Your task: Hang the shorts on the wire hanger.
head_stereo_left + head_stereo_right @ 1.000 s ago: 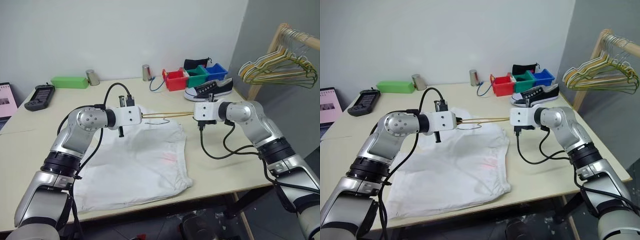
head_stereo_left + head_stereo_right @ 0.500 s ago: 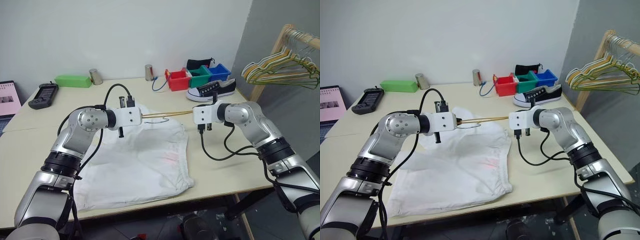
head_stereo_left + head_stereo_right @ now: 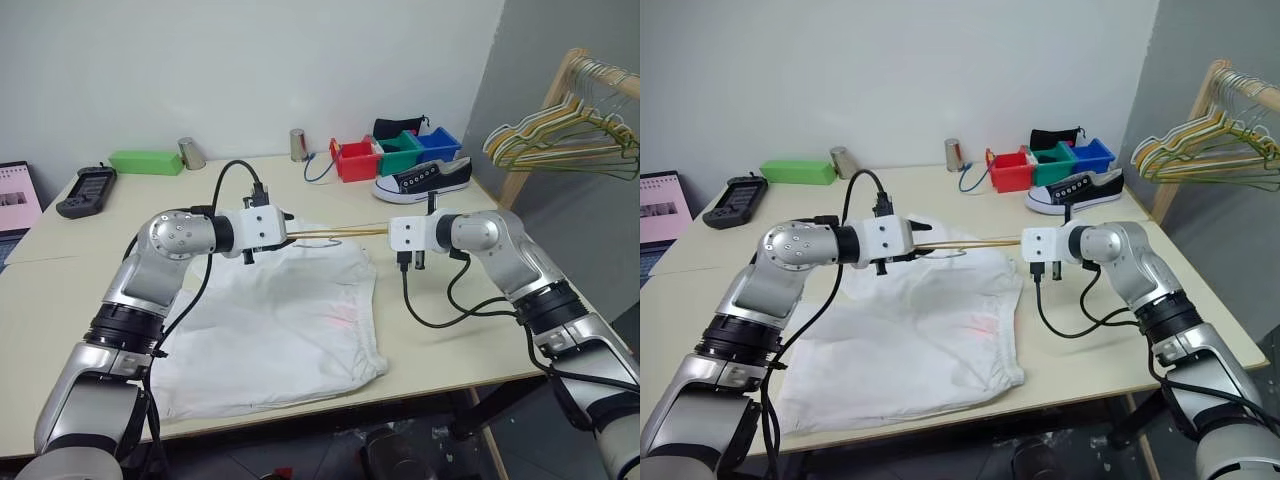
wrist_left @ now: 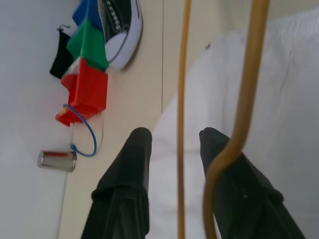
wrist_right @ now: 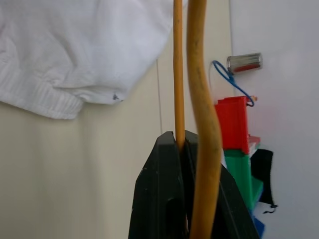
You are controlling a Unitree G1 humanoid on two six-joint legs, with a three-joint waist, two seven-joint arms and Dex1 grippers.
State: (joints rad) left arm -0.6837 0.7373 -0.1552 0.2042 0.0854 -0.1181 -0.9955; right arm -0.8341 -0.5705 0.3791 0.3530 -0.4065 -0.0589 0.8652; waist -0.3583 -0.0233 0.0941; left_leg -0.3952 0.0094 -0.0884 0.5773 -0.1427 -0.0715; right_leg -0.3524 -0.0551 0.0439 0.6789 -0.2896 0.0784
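1. Since a moment ago, my left end effector [image 4: 172, 144] has parted its fingers, one wire passing loose between them.
2. White shorts [image 3: 280, 320] lie flat on the table [image 3: 60, 280].
3. My right end effector [image 5: 180, 142] pinches the wire hanger [image 3: 335, 233] above the shorts' far edge.

A: What is in my right gripper [image 5: 180, 142]?

B: The wire hanger [image 5: 178, 69]. My black fingers [image 5: 159, 189] are pressed together on its thinner strand; a thicker strand passes in front of them.

A: And beyond?

B: The shorts [image 5: 84, 47] lie flat on the tabletop [image 5: 75, 174], a little wrinkled. A red bin [image 5: 233, 122], a green bin [image 5: 240, 174] and a metal can [image 5: 244, 62] stand near its far edge.
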